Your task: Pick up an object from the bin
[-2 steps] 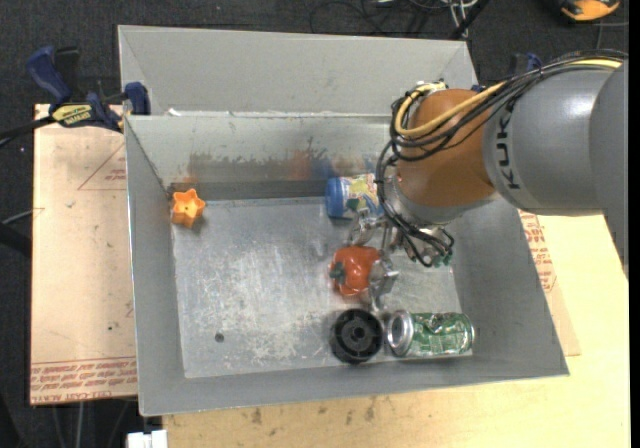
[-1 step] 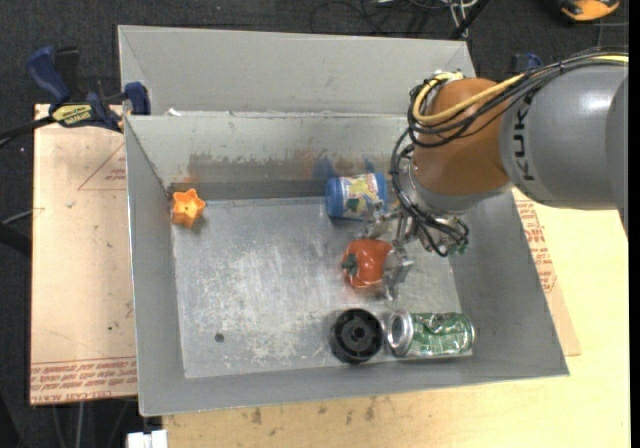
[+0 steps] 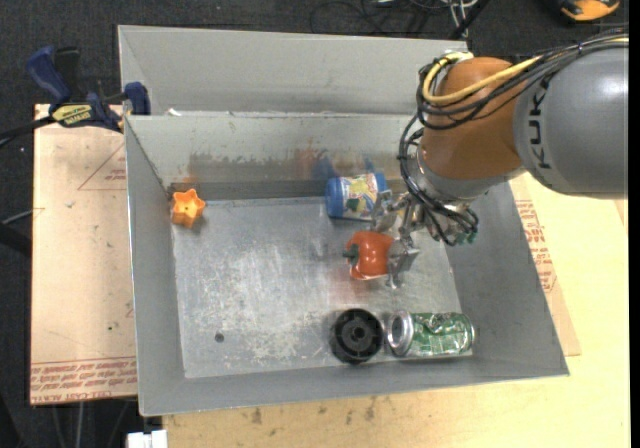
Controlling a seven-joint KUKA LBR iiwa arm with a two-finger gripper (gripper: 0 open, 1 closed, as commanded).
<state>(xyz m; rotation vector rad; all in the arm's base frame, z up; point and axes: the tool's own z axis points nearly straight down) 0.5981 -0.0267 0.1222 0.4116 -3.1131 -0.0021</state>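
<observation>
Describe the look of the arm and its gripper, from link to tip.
The arm is a thick, rounded grey link with dark KUKA lettering. Its wrist wears a bulbous orange cover, looped by yellow and black cables. At its end is a small metal gripper with dark wiring.

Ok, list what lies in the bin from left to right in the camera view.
orange star toy → black round cap → crushed green can. The blue-labelled can and the orange-red round toy overlap the cap's span from left to right, so they are left out.
</observation>
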